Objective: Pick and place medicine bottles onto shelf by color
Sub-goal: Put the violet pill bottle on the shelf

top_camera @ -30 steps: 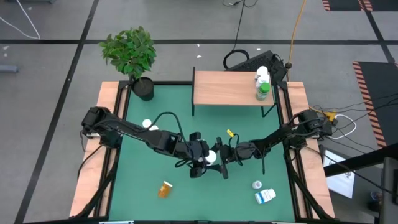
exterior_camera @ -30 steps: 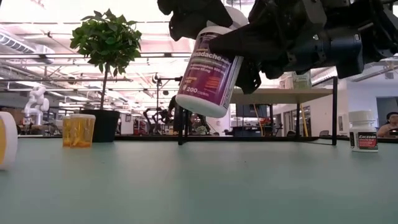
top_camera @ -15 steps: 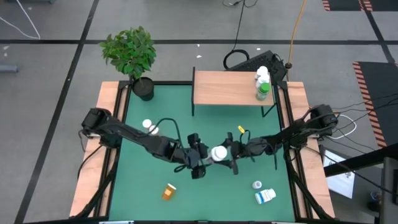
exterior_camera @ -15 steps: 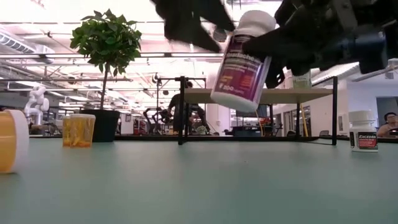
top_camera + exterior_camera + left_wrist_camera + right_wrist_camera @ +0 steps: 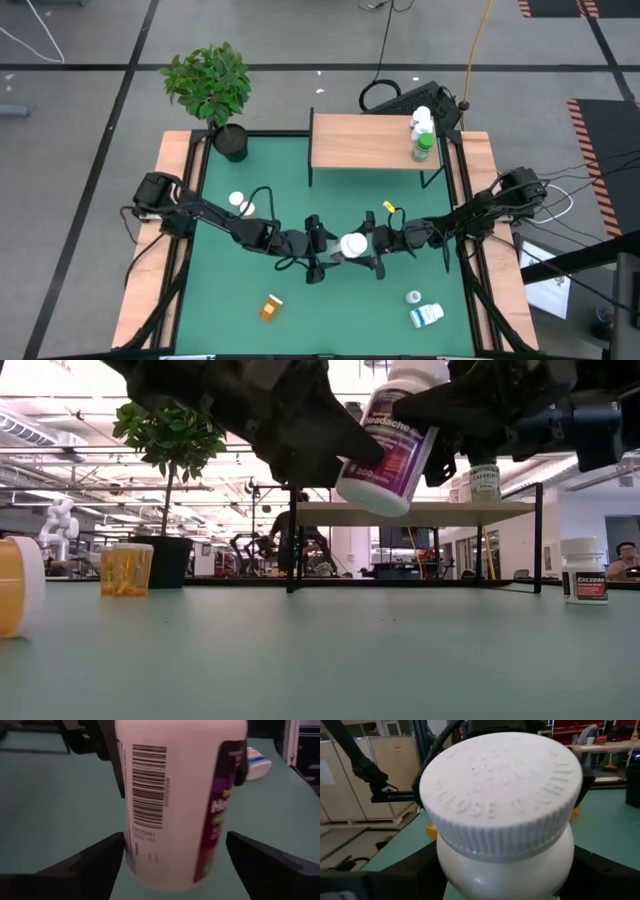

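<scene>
A white medicine bottle with a purple label and white cap hangs above the middle of the green table; it also shows in the low view. My right gripper is shut on it from the right. My left gripper is open; in the left wrist view its fingers stand on either side of the bottle's lower end without touching it. The light-wood shelf stands at the far edge, with a green bottle and white bottles at its right end. My right gripper pinches the bottle's upper body just under the cap between its two fingers, one on each side. It comes from the table's right. The bottle is lifted clear of the table and tilted, cap up and toward the right.
An amber bottle lies near the front. A white-capped bottle stands at the left. A small bottle and a blue-labelled one sit at the front right. A potted plant is at the far left corner.
The purple-labelled bottle has gone up a little and toward the table's right edge with my right gripper, still tilted. My left gripper has stayed behind and now stands clear of the bottle, its fingers spread.
</scene>
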{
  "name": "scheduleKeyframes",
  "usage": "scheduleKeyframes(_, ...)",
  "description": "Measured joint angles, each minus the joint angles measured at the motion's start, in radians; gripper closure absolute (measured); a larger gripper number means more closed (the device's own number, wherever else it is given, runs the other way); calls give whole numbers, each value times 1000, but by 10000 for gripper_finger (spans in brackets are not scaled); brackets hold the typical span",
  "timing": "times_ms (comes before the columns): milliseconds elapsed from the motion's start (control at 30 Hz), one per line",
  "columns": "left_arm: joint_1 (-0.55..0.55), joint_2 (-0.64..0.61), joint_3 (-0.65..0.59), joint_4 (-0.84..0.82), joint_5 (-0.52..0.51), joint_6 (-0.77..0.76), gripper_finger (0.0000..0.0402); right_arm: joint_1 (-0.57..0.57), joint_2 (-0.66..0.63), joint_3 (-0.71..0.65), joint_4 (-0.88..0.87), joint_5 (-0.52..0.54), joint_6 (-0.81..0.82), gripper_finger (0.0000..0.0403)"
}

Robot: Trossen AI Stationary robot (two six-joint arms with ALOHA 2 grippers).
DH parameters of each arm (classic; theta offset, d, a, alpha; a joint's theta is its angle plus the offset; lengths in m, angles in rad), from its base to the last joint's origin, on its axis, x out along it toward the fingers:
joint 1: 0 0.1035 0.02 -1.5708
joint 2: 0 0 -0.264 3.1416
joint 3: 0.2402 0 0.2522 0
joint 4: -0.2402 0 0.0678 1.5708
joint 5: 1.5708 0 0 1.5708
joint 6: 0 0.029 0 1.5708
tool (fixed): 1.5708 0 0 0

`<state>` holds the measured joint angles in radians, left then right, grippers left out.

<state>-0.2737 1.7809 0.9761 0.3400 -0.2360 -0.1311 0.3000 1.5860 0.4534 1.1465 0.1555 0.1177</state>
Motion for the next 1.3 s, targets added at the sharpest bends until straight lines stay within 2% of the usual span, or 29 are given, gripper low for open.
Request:
scheduleKeyframes(300,32,5,-11,31,34,48,137,-4,1,0,19,-14,7,128)
scheduleKeyframes(400,35,11,-13,55,39,48,133,-6,2,15,-2,-27,20,129)
scheduleKeyframes(633,34,35,-6,118,83,86,68,-6,0,43,-2,-60,-5,131)
scheduleKeyframes(800,36,36,-6,129,82,84,62,-6,0,44,14,-30,-26,131)
scheduleKeyframes(967,36,36,-7,128,80,95,75,-6,-1,44,8,-38,-28,131)
scheduleKeyframes(1133,38,36,-7,129,78,121,121,-6,-1,43,8,-39,-26,127)
scheduleKeyframes(1300,39,35,-8,118,46,154,149,-6,-21,43,-46,-8,-50,97)
